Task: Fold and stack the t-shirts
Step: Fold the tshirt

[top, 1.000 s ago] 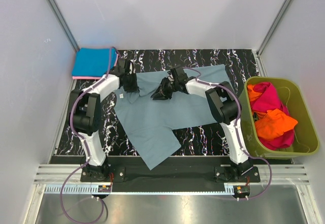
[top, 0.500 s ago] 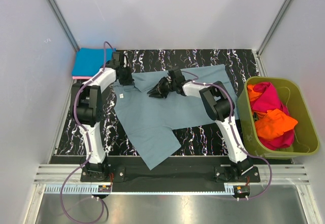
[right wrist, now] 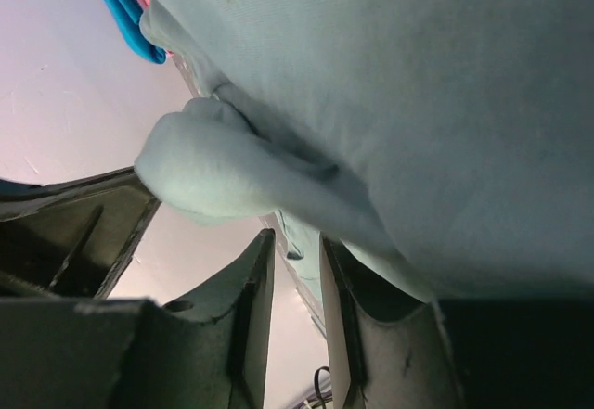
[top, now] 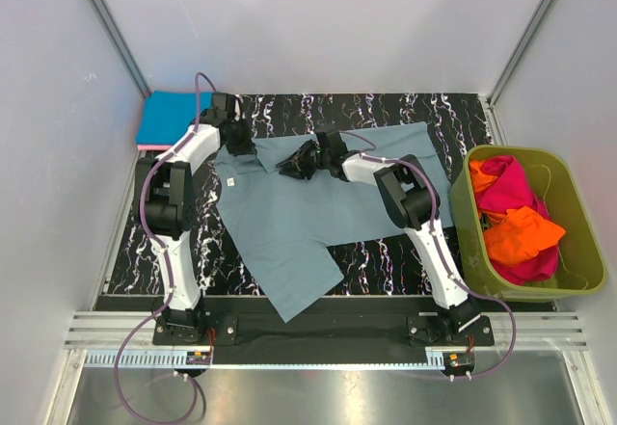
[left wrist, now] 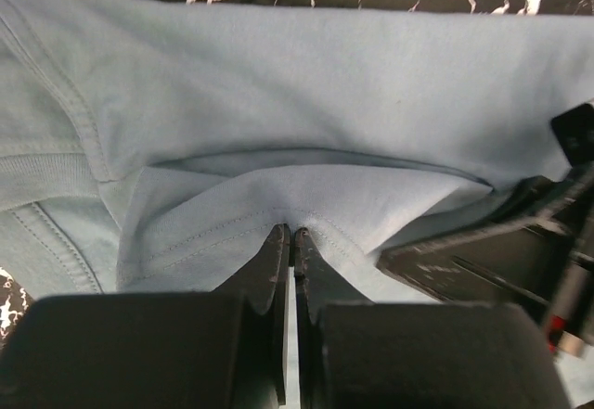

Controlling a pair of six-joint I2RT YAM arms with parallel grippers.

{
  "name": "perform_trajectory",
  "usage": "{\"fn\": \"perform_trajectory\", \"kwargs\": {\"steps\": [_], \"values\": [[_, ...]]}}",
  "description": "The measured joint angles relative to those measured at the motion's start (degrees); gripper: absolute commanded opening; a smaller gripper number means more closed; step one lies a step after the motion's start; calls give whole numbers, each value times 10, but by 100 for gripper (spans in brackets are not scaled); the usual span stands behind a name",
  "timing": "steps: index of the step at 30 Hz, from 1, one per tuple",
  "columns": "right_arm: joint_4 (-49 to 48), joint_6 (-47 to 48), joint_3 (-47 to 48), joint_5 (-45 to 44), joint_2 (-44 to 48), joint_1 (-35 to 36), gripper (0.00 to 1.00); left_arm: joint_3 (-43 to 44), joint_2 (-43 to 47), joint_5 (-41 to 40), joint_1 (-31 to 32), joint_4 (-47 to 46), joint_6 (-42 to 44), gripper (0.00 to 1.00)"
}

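A grey-blue t-shirt (top: 289, 215) lies spread on the black marbled table (top: 386, 252), one sleeve reaching toward the near edge. At its far left corner my left gripper (top: 241, 142) is shut on a stitched hem of the shirt (left wrist: 325, 84), the cloth puckering at the tips (left wrist: 291, 233). My right gripper (top: 289, 165) sits at the shirt's far edge, close to the left one. In the right wrist view its jaws (right wrist: 295, 240) stand a little apart with nothing between them. A rolled fold of the shirt (right wrist: 418, 103) bulges just above the tips.
A folded bright blue t-shirt (top: 174, 117) lies on a pink one at the far left corner. An olive-green tub (top: 582, 215) at the right holds magenta (top: 501, 184) and orange (top: 521, 234) shirts. Walls close in the table on three sides.
Both grippers have shifted toward the far left along the shirt's far edge. The left one has drawn the corner outward, and the right one has slid nearer to it.
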State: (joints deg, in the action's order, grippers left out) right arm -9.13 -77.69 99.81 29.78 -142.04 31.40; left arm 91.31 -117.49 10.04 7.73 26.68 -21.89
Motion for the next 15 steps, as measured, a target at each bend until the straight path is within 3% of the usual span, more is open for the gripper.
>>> {"fn": "perform_trajectory", "kwargs": {"steps": [15], "values": [[68,-13,63,-94,-21,31,38,11,-14,13,-3,-2,-10,0]]}}
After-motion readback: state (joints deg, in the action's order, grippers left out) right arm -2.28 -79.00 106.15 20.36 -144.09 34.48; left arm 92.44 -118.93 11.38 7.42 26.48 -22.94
